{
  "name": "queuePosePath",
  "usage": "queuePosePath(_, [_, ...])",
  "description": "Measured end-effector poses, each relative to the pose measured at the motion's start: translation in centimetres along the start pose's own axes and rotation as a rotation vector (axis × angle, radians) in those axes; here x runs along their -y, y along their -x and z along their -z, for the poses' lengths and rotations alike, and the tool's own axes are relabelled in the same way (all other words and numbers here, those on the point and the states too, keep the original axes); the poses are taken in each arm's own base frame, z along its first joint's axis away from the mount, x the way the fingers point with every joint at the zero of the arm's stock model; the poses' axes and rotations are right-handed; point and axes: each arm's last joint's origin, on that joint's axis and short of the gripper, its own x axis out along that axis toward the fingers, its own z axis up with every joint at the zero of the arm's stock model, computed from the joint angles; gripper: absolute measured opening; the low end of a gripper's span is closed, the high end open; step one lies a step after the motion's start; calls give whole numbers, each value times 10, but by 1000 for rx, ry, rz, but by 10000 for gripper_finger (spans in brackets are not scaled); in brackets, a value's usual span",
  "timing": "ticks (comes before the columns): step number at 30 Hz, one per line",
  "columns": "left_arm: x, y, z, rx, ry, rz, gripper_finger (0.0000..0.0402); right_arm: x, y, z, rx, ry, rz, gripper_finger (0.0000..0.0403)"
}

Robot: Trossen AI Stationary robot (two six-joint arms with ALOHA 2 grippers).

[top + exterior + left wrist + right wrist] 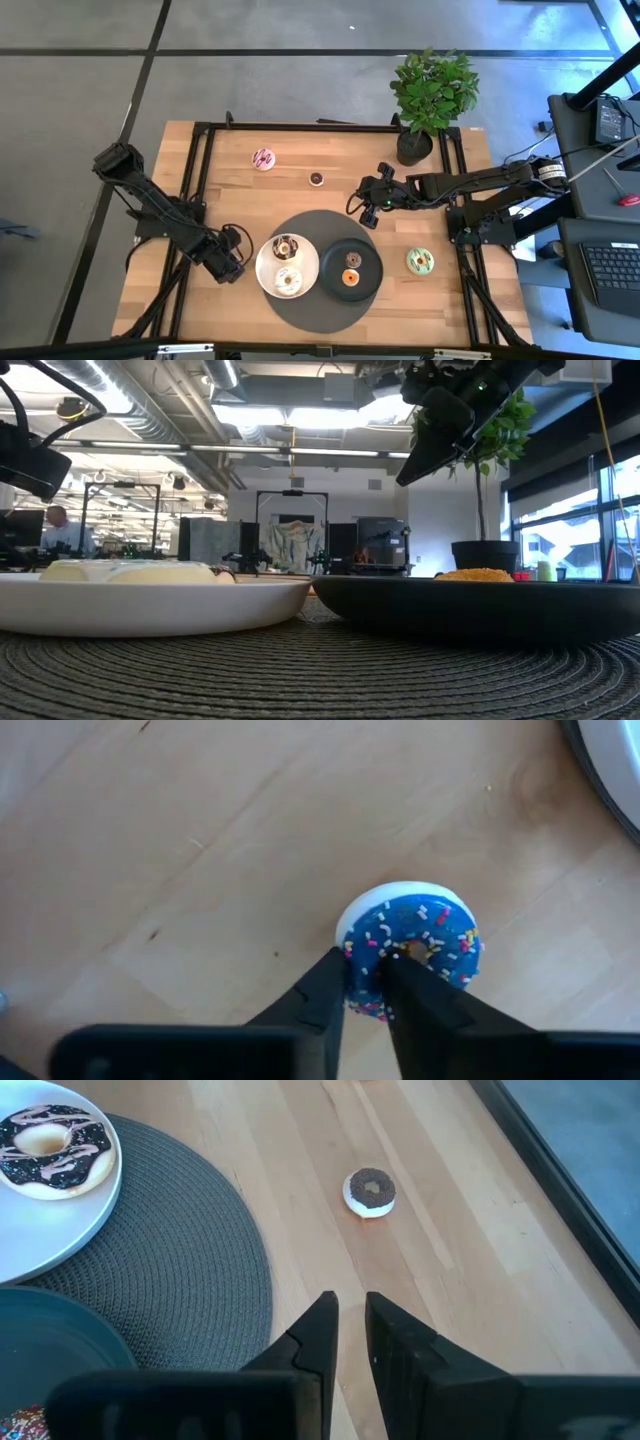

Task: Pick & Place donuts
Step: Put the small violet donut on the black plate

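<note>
Blue-iced donut point(412, 948), sprinkled, pinched at its near rim between the left gripper point(368, 992) fingers, low over bare wood just beside the white plate point(264, 268). Best lifted straight and slow here, since only an edge grip, likely to tip or slip; then carried over the plate rim and set in a free spot clear of the two donuts already there. Left arm stretched across the left side of the table point(300, 145), wrist angled down toward the mat point(300, 228).

Right gripper point(350, 1320) raised near the mat's far edge, fingers nearly together, gripping nothing, aimed toward the small brown donut point(370, 1191) on open wood. Pink donut point(263, 158) and green donut point(420, 261) on bare table; orange mini point(352, 260) on the black plate point(372, 262).
</note>
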Motion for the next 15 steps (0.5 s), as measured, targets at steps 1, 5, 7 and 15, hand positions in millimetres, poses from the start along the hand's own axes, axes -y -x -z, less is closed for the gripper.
queuePosePath(1, [0,0,0,-2,-10,0,50,0,0,0,0,0,0,59])
queuePosePath(5, [0,0,0,7,-38,1,12,0,0,0,1,17,0,59])
queuePosePath(7, [3,3,-1,30,-62,8,8,0,0,-1,12,17,-1,59])
queuePosePath(15, [30,34,-21,453,-195,46,7,-3,2,-19,183,33,-41,59])
